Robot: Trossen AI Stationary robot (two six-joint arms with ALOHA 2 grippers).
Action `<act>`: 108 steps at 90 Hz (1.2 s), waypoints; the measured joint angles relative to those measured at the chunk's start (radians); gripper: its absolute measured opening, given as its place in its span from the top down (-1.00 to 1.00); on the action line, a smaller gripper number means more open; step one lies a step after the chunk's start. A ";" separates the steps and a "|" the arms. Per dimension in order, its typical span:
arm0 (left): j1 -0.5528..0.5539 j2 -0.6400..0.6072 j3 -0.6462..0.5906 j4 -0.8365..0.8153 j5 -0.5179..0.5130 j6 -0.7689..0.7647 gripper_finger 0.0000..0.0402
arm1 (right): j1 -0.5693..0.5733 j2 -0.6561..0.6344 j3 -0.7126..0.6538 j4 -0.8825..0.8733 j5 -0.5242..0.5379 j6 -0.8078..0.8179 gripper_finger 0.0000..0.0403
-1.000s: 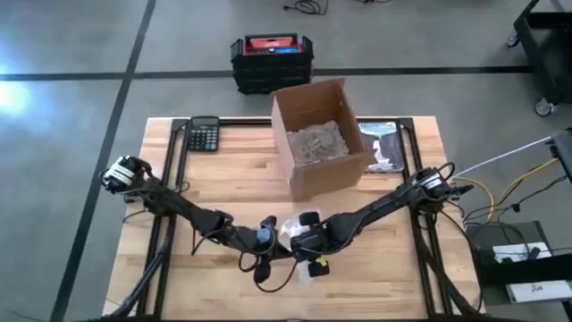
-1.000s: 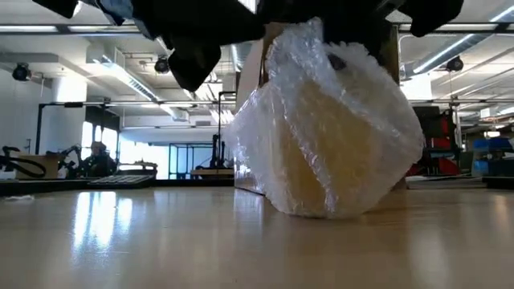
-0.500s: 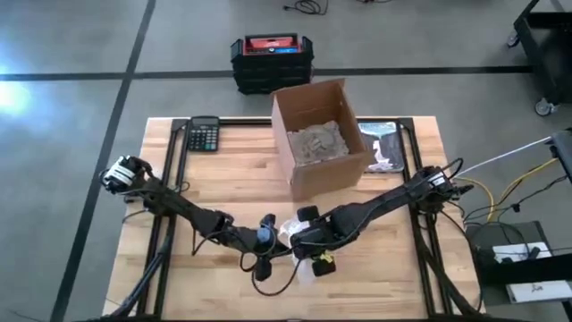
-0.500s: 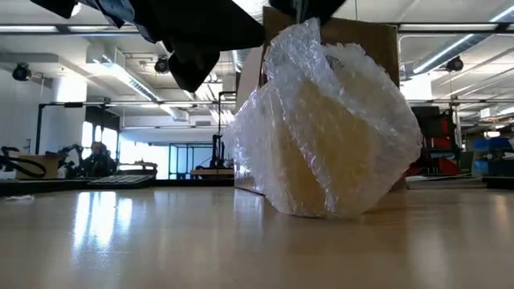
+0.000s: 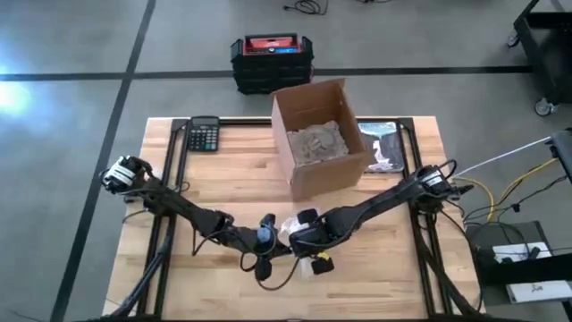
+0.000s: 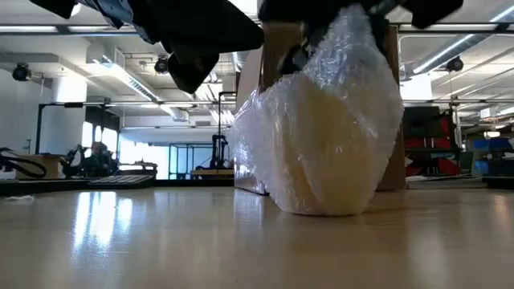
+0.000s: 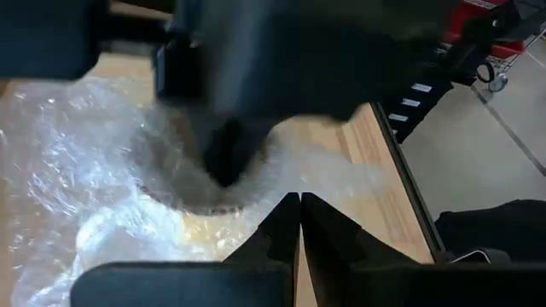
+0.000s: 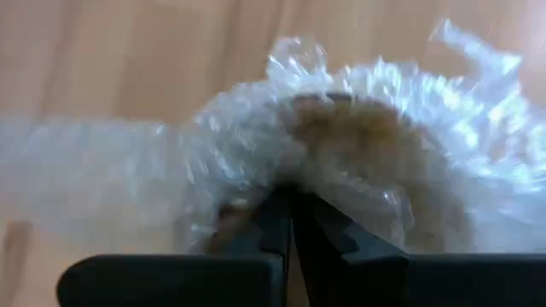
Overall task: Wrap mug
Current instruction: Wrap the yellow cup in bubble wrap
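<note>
Clear bubble-wrap bundle point(image 6: 325, 128) near table's six-o'clock edge, apparently pinched by closed right gripper point(image 8: 292, 213); left gripper point(image 7: 299, 223) closed alongside.

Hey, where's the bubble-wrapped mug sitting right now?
In the high view the bubble-wrapped mug sits near the table's front edge, between the left gripper and right gripper, in front of the cardboard box.

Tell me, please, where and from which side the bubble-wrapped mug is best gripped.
Probably at the gathered, puckered film on top of the yellowish mug bundled in clear bubble wrap, coming from above. The bundle's body is wide and rounded, while its base rests flat on the wooden table.
</note>
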 joint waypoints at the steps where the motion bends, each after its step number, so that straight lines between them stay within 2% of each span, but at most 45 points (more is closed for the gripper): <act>1: 0.000 0.000 0.000 0.000 0.000 0.000 1.00 | 0.000 -0.001 -0.006 0.009 0.000 0.000 0.99; 12: 0.000 0.000 0.000 0.000 0.000 0.000 1.00 | -0.001 -0.003 -0.057 0.098 -0.025 0.000 0.99; 29: 0.001 -0.008 0.000 -0.007 -0.017 0.003 1.00 | 0.000 -0.003 -0.062 0.133 -0.041 -0.023 0.99; 37: 0.004 -0.038 0.000 -0.042 -0.114 0.003 1.00 | 0.002 -0.003 -0.058 0.135 -0.058 -0.055 0.99; 48: 0.012 -0.058 0.001 -0.134 -0.330 0.008 1.00 | 0.007 -0.003 -0.058 0.144 -0.073 -0.092 0.99; 55: 0.034 -0.052 0.000 -0.148 -0.378 0.047 1.00 | 0.008 -0.003 -0.058 0.146 -0.085 -0.108 0.99; 63: 0.075 -0.026 0.001 -0.136 -0.328 0.060 1.00 | 0.012 -0.003 -0.058 0.148 -0.088 -0.115 0.99; 75: 0.118 0.019 0.000 -0.055 -0.144 0.070 1.00 | 0.015 -0.002 -0.058 0.149 -0.092 -0.114 0.99; 88: 0.110 0.051 0.000 0.075 -0.001 0.122 1.00 | 0.016 -0.003 -0.058 0.150 -0.096 -0.135 0.99; 108: 0.093 0.082 0.001 0.058 0.027 0.090 1.00 | 0.016 -0.026 -0.060 0.144 -0.099 -0.154 0.99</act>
